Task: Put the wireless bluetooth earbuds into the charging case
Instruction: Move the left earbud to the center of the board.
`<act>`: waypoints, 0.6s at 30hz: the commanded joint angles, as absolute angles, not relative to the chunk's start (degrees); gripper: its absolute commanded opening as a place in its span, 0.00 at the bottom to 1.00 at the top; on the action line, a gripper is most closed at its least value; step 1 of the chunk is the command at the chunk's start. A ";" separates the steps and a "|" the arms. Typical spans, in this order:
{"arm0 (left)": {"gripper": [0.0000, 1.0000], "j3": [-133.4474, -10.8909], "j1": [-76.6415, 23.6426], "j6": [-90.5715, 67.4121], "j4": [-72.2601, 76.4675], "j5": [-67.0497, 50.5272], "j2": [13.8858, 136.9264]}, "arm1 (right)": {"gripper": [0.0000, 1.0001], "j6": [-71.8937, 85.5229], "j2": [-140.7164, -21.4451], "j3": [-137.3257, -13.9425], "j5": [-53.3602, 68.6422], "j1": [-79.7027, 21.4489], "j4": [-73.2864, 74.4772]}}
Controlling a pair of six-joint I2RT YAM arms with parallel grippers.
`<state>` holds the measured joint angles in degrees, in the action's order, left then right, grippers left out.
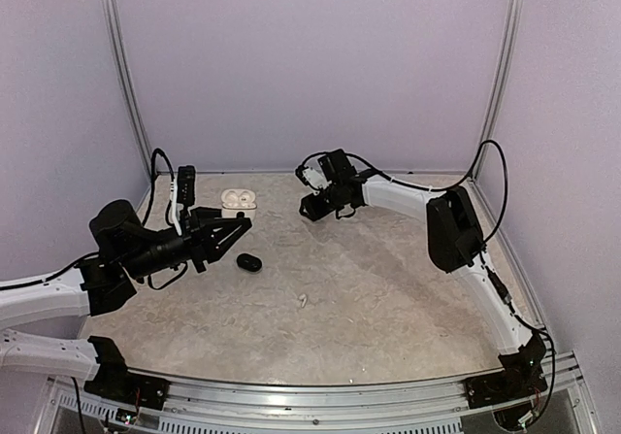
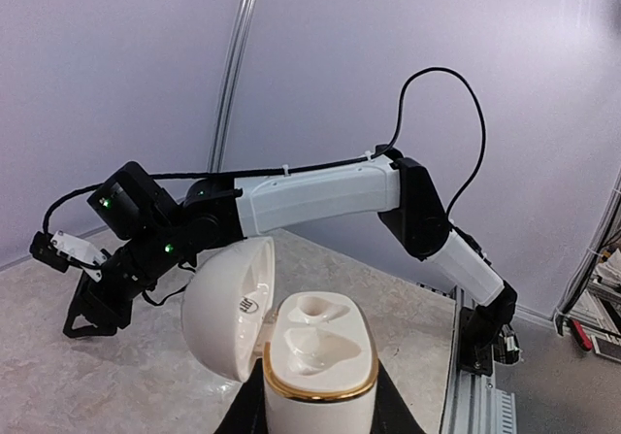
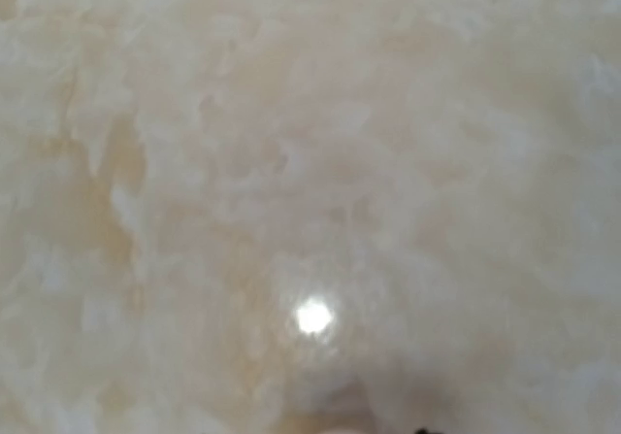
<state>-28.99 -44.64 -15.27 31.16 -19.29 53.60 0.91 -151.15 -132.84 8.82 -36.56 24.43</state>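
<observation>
The left wrist view is showing the charging case (image 2: 317, 354) open; overhead is showing a white earbud (image 1: 303, 301). The left claw (image 1: 236, 224) is apart; whether the right claw (image 1: 312, 209) is apart, I cannot tell.

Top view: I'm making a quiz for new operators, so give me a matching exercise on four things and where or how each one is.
Things:
1 white case
2 black oval thing
3 small white bud
4 right gripper

Descriptions:
A lying alone, lowest of the four in the view
B lid open, sockets empty
C right of the case, toward the far side
D dark, lying between the case and the bud

Pairs: 1-B; 2-D; 3-A; 4-C
</observation>
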 commanded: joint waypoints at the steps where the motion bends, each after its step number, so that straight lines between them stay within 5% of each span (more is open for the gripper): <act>1: 0.00 -28.05 -44.29 -14.94 31.46 -18.75 52.61 | 0.44 0.61 -154.06 -135.90 8.05 -36.13 25.30; 18: 0.00 -27.66 -44.21 -14.75 32.08 -18.81 53.13 | 0.19 -1.36 -155.04 -134.26 8.92 -36.60 27.43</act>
